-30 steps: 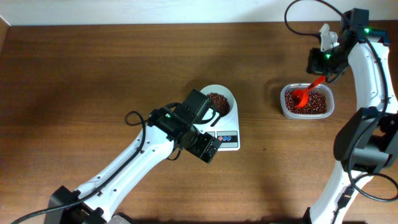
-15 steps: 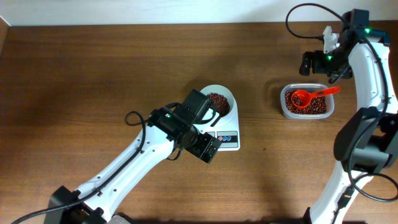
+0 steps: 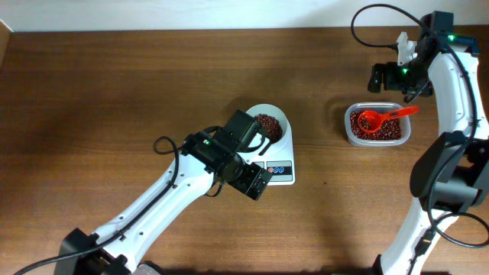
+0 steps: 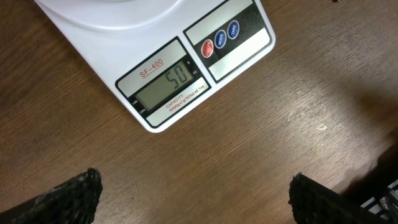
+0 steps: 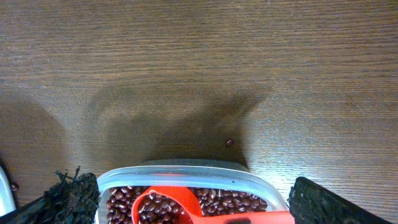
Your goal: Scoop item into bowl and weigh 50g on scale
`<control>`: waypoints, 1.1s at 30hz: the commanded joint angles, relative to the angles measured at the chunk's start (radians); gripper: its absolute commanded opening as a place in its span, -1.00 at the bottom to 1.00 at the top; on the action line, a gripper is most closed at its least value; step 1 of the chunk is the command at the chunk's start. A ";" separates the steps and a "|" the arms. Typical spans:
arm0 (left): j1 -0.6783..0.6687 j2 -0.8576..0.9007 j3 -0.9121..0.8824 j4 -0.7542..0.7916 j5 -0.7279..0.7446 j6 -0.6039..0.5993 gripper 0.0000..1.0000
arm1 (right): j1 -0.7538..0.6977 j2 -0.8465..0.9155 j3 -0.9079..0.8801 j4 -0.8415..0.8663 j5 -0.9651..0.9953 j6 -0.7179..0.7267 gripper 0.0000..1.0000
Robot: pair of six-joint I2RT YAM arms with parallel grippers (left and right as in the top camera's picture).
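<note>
The white bowl sits on the white scale and holds a heap of dark reddish-brown beans. The scale display reads 50. My left gripper hovers open over the bare wood just in front of the scale, its jaws wide apart with nothing between them. My right gripper is open beyond the far side of a clear tub of beans. A red scoop lies in that tub, partly filled. The right gripper stands beyond the scoop without touching it.
A single loose bean lies on the wooden table just beyond the tub rim. The left arm runs diagonally from the front left. The right arm stands along the right edge.
A second ago my right gripper held the red scoop tilted over the tub. It has let go: the scoop now lies in the beans and the gripper is open.
</note>
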 commanded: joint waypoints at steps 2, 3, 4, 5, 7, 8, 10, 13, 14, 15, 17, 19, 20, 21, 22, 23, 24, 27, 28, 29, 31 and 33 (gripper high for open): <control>-0.001 -0.007 -0.002 0.001 -0.007 -0.010 0.98 | 0.005 -0.005 -0.006 0.000 -0.014 0.001 0.97; -0.001 -0.007 -0.002 0.001 -0.007 -0.010 0.98 | 0.005 -0.005 -0.006 0.000 -0.014 0.001 0.98; -0.001 -0.007 -0.002 0.001 -0.007 -0.010 0.98 | 0.005 -0.005 -0.006 0.000 -0.014 0.001 0.97; -0.001 -0.007 -0.002 0.000 -0.007 -0.010 0.98 | 0.005 -0.005 -0.006 0.000 -0.014 0.001 0.98; -0.001 -0.020 -0.002 0.000 -0.007 -0.010 0.98 | 0.005 -0.005 -0.006 0.000 -0.014 0.001 0.97; -0.001 -0.047 -0.002 -0.001 -0.007 -0.009 0.98 | 0.005 -0.005 -0.006 0.000 -0.014 0.001 0.98; 0.000 -0.178 -0.002 0.026 -0.152 0.010 0.98 | 0.005 -0.005 -0.006 0.000 -0.014 0.001 0.98; 0.050 -0.463 -0.002 0.092 -0.320 0.010 0.98 | 0.005 -0.005 -0.006 0.000 -0.014 0.001 0.98; 0.084 -0.525 -0.003 0.109 -0.319 0.010 0.98 | 0.005 -0.005 -0.006 0.000 -0.014 0.001 0.98; 0.125 -0.592 -0.005 0.146 -0.311 0.010 0.98 | 0.005 -0.005 -0.006 0.000 -0.014 0.001 0.98; 0.233 -0.801 -0.108 0.361 -0.167 0.010 0.98 | 0.005 -0.005 -0.006 0.000 -0.014 0.001 0.98; 0.274 -0.925 -0.293 0.586 -0.117 0.010 0.98 | 0.005 -0.004 -0.006 0.000 -0.014 0.001 0.98; 0.275 -0.968 -0.377 0.671 -0.117 0.010 0.98 | 0.005 -0.005 -0.006 0.000 -0.014 0.001 0.98; 0.275 -1.023 -0.493 0.797 -0.096 0.014 0.98 | 0.005 -0.005 -0.006 0.000 -0.014 0.001 0.98; 0.275 -1.065 -0.591 0.907 -0.076 0.024 0.98 | 0.005 -0.004 -0.006 0.000 -0.014 0.001 0.98; 0.275 -1.106 -0.693 1.040 -0.074 0.026 0.98 | 0.005 -0.005 -0.006 0.000 -0.014 0.001 0.98; 0.275 -1.144 -0.792 1.169 -0.073 0.040 0.98 | 0.005 -0.005 -0.006 0.000 -0.014 0.001 0.98; 0.282 -1.262 -1.015 1.363 -0.074 0.048 0.98 | 0.005 -0.005 -0.006 0.000 -0.014 0.001 0.98; 0.287 -1.295 -1.063 1.392 -0.076 0.048 0.98 | 0.005 -0.005 -0.006 0.000 -0.014 0.001 0.98; 0.301 -1.370 -1.137 1.401 -0.077 0.048 0.98 | 0.005 -0.005 -0.006 0.000 -0.014 0.001 0.97; 0.322 -1.457 -1.166 1.331 -0.077 0.060 0.98 | 0.005 -0.005 -0.006 0.000 -0.014 0.001 0.97; 0.367 -1.514 -1.166 1.171 -0.077 0.063 0.98 | 0.005 -0.005 -0.006 0.000 -0.014 0.001 0.98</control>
